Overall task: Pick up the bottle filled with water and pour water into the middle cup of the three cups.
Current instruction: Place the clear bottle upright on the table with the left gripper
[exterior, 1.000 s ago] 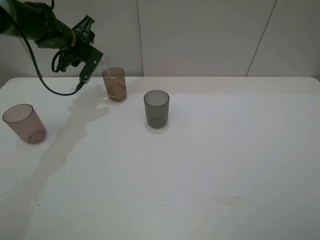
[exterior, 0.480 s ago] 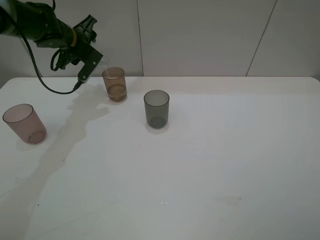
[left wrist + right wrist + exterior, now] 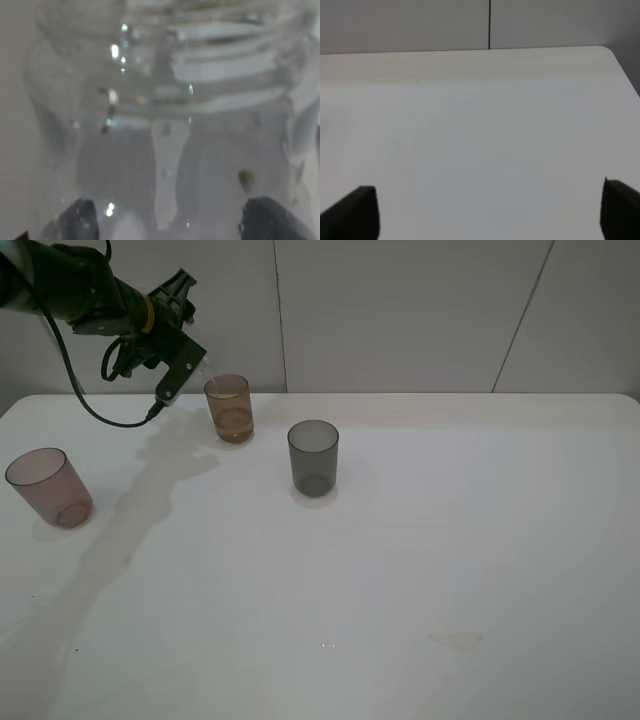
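**Bottle clamped in my left jaws, up beside the amber cup**

Bottle plastic fills nearly the whole of my left wrist view: clear, wet-looking, with the ridges of the threaded neck at the far end. My left gripper is closed hard on its body, and the two dark fingertips show at either side of it, pressed against the plastic.

From the high camera my left arm reaches in over the far left corner of the white table and holds the bottle in the air. It hangs above the tabletop, just to the left of the amber cup and about level with its rim. The bottle is so clear against the pale wall that I can barely trace its outline there, and I cannot tell how far it is tilted. The amber cup stands upright with a darker band low inside it.

The smoky grey cup stands upright near it, to the right and closer to the front. The pinkish cup stands well apart at the left edge.

My right gripper has its fingers spread wide over bare table, with nothing between them.
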Motion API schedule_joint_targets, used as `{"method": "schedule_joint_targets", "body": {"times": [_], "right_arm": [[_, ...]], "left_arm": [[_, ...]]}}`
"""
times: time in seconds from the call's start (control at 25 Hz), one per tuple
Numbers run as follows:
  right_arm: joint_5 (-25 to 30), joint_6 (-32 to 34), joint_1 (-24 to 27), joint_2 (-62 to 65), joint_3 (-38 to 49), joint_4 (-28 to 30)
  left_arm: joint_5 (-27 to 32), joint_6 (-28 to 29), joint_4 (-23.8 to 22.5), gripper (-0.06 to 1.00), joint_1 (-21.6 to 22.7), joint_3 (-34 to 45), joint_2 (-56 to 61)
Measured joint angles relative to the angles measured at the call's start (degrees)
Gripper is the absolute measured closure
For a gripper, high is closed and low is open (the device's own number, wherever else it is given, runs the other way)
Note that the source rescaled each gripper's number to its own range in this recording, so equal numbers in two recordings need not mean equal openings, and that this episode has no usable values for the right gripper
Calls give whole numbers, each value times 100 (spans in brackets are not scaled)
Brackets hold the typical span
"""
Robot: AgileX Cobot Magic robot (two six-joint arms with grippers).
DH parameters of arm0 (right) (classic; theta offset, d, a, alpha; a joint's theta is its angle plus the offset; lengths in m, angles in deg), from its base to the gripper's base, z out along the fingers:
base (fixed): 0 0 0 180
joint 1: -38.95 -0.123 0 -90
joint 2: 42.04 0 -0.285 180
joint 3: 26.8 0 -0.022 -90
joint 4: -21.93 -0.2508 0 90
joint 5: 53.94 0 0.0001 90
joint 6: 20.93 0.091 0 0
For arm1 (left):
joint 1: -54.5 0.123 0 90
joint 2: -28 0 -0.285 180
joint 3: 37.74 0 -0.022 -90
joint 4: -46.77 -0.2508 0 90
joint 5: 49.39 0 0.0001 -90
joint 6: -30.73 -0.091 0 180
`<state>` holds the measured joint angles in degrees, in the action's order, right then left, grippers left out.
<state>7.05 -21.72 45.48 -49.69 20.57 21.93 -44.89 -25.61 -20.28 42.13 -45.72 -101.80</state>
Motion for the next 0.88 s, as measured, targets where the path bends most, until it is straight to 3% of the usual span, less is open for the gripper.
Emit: {"method": "schedule_joint_targets", "body": {"times": [0.28, 0.44, 0.68, 0.88], "right_arm": [[0, 0, 0, 0, 0, 0], [0, 0, 0, 0, 0, 0], [0, 0, 0, 0, 0, 0], [0, 0, 0, 0, 0, 0]], "left_arm": [[0, 29, 0, 92, 0, 0, 0], [-18, 509, 159, 92, 0, 0, 5], [-59, 2201, 743, 92, -11, 0, 249], [-144, 4405, 1489, 92, -111, 0, 589]]}}
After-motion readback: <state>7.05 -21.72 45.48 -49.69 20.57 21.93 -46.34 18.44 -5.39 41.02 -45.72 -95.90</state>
